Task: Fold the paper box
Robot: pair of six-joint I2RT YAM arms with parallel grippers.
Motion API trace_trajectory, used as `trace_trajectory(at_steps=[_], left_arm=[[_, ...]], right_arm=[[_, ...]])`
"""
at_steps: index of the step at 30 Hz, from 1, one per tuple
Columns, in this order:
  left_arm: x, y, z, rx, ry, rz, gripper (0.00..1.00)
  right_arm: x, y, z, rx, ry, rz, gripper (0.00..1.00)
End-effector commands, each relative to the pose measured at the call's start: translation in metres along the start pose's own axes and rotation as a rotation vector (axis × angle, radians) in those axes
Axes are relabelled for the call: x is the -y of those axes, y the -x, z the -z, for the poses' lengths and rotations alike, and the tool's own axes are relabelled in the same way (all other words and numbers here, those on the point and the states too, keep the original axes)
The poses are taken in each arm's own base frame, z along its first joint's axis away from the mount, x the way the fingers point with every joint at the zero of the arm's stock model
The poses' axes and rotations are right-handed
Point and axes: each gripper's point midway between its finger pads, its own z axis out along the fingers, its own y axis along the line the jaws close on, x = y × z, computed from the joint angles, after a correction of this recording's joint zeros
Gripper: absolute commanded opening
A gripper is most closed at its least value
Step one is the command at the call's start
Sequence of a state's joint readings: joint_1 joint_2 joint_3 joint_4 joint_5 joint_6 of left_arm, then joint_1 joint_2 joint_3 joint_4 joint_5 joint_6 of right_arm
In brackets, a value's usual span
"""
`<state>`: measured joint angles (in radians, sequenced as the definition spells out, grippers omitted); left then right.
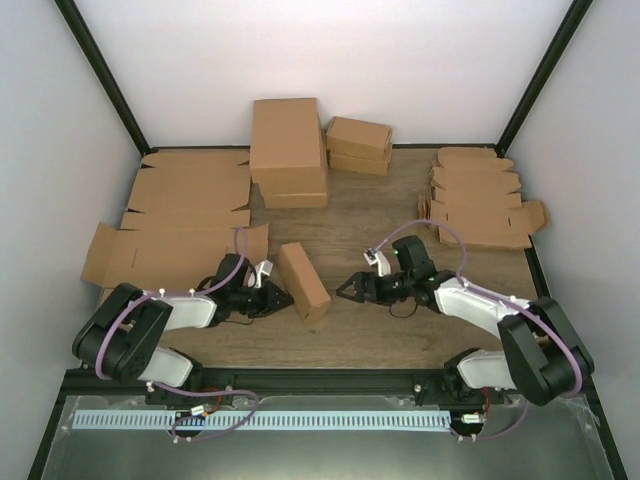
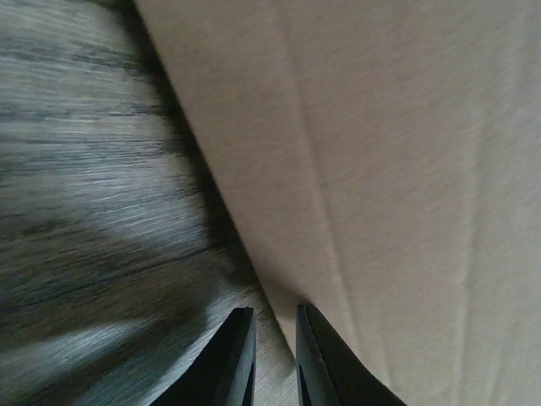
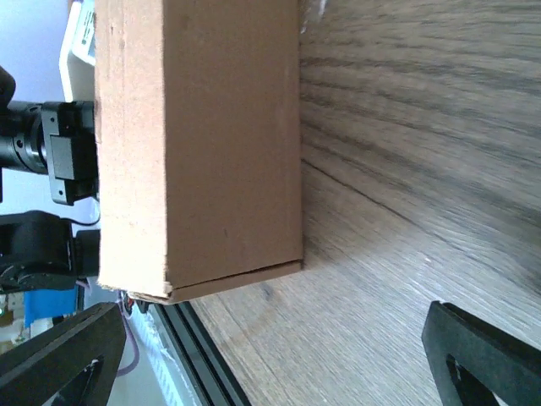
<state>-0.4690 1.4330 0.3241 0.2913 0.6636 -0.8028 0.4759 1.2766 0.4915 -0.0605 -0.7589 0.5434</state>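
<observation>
The paper box (image 1: 303,281) lies folded shut on the wooden table between my two arms, its long side running towards the front edge. My left gripper (image 1: 283,297) sits low at the box's left side. In the left wrist view the left gripper (image 2: 275,311) has its jaws drawn nearly together with only bare table in the thin gap, and the right fingertip (image 2: 325,355) is at the lower edge of the box wall (image 2: 380,169). My right gripper (image 1: 345,291) is wide open just right of the box. The right wrist view shows the right gripper (image 3: 272,338) empty, a short way from the box end (image 3: 203,135).
Large flat cardboard sheets (image 1: 180,215) lie at the left. Big folded boxes (image 1: 288,150) and smaller folded ones (image 1: 358,145) stand at the back. A stack of flat die-cut pieces (image 1: 480,200) lies at the right. The table's front rail (image 1: 330,378) runs in front of the box's near end.
</observation>
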Motion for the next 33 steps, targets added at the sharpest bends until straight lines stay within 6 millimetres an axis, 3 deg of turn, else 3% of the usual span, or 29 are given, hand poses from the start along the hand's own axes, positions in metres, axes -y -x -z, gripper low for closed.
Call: trace_trajectory(at_steps=[1, 11, 15, 17, 20, 22, 25, 33], left_arm=[[-0.002, 0.002, 0.004, 0.018, 0.014, -0.027, 0.17], [-0.006, 0.002, 0.008, 0.027, 0.037, -0.032, 0.16], [-0.004, 0.006, 0.021, 0.069, 0.057, -0.040, 0.17], [0.004, 0.009, 0.029, 0.097, 0.045, -0.043, 0.29], [0.021, 0.015, 0.044, 0.141, 0.017, -0.041, 0.60], [0.033, 0.021, 0.057, 0.189, 0.010, -0.051, 0.70], [0.039, 0.028, 0.074, 0.252, 0.039, -0.028, 0.97], [0.063, 0.042, 0.082, 0.245, 0.031, -0.010, 1.00]], right_arm=[[-0.035, 0.014, -0.014, -0.029, 0.058, 0.080, 1.00], [-0.076, 0.012, -0.057, -0.045, -0.081, 0.270, 1.00], [-0.078, 0.012, -0.069, -0.036, -0.176, 0.324, 1.00], [-0.078, 0.009, -0.076, -0.058, -0.188, 0.337, 1.00], [-0.089, 0.004, -0.084, -0.080, -0.149, 0.368, 1.00], [-0.096, 0.002, -0.084, -0.076, -0.132, 0.390, 1.00], [-0.105, 0.002, -0.083, -0.057, -0.124, 0.436, 1.00], [-0.123, -0.006, -0.082, -0.054, -0.056, 0.563, 0.99]])
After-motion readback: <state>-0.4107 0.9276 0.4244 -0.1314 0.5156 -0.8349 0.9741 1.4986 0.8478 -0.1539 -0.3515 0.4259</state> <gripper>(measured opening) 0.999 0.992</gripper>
